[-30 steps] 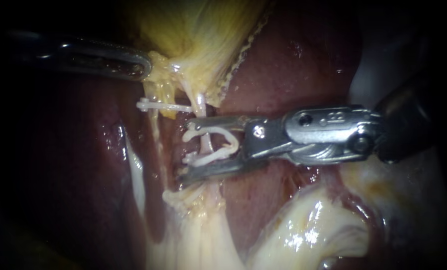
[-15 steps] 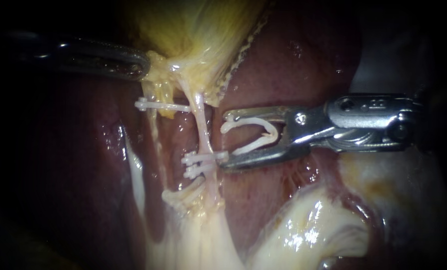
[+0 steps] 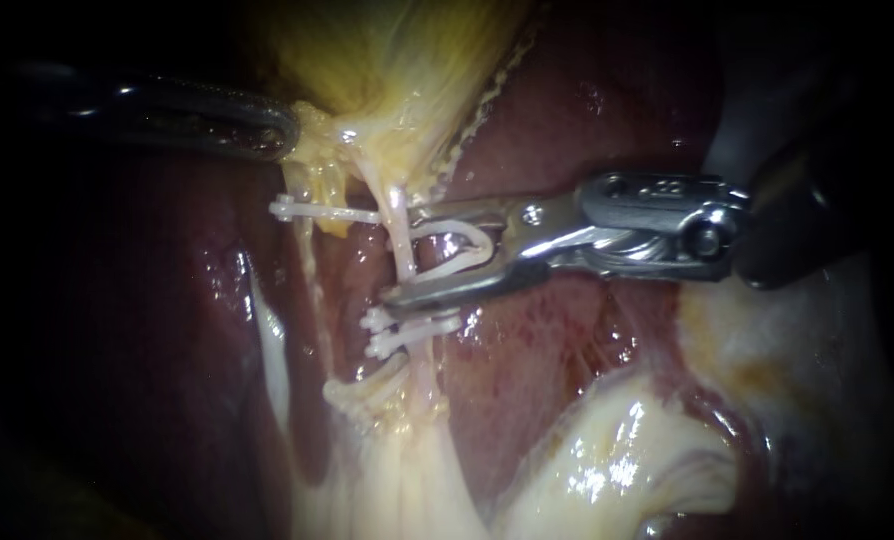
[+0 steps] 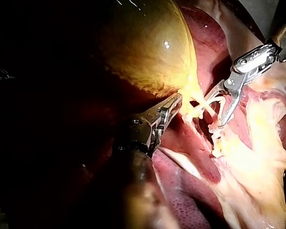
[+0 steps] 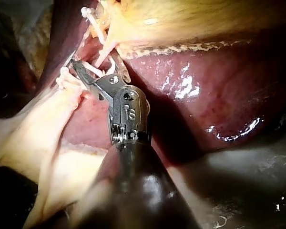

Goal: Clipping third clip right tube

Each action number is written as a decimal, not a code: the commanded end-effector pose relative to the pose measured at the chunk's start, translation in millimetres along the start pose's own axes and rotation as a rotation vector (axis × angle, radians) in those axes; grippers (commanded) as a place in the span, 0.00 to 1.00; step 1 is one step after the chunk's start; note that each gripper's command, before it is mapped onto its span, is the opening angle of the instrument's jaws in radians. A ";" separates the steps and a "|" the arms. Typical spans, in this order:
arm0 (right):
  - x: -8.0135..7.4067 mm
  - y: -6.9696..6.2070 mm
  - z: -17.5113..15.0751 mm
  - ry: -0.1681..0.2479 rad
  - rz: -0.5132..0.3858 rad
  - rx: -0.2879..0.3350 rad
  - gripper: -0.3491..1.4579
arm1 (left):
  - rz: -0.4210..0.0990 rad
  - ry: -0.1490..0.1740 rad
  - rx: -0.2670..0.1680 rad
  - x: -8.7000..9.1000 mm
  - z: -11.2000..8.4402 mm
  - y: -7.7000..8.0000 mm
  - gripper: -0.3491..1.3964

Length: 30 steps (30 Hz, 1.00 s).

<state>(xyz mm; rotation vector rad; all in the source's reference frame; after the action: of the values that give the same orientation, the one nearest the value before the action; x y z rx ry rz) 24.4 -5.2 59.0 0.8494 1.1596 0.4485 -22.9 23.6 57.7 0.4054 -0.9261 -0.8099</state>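
Above two lower clips [image 3: 397, 335], right instrument [image 3: 400, 257] jaws half-spread, holding open clip [image 3: 477, 240] astride right tube [image 3: 397, 205].

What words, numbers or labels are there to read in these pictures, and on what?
Nothing can be read.
Metal head of the right instrument: small stamped marks, too blurred to read.
Its loaded clip, left instrument, gallbladder, liver: no writing.

Bright centre, deep shadow round the edges, wet glare on liver [image 5: 195, 95] and pale tissue [image 3: 607, 450].
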 end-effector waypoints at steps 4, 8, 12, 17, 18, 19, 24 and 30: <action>0.3 0.1 0.5 0.069 0.029 0.058 0.47 | 0.000 0.000 -0.001 0.1 0.1 0.1 0.00; 0.8 -0.1 0.4 0.117 0.041 0.098 0.47 | 0.000 0.000 -0.001 0.1 0.1 0.1 0.00; 1.7 -0.6 0.0 0.140 0.045 0.111 0.47 | 0.000 0.000 -0.001 0.1 0.1 0.1 0.00; 2.9 -0.7 -0.6 0.166 0.052 0.121 0.45 | 0.000 0.000 -0.001 0.1 0.1 0.1 0.00; 3.1 -0.8 -0.8 0.167 0.053 0.122 0.44 | 0.000 0.000 -0.001 0.1 0.1 0.1 0.00; 3.3 -0.8 -1.0 0.168 0.055 0.119 0.43 | 0.000 0.000 -0.001 0.1 0.1 0.1 0.00; 4.2 -0.8 -1.8 0.187 0.065 0.086 0.39 | 0.000 0.000 -0.001 0.0 0.2 0.1 0.00; 3.5 -0.5 -2.0 0.186 0.074 0.086 0.25 | 0.000 0.000 -0.002 0.0 0.3 0.0 0.00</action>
<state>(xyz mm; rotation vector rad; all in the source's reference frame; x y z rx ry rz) 23.7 -2.3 56.2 0.9438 1.3284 0.5530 -23.1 23.6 57.9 0.4038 -0.9259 -0.8108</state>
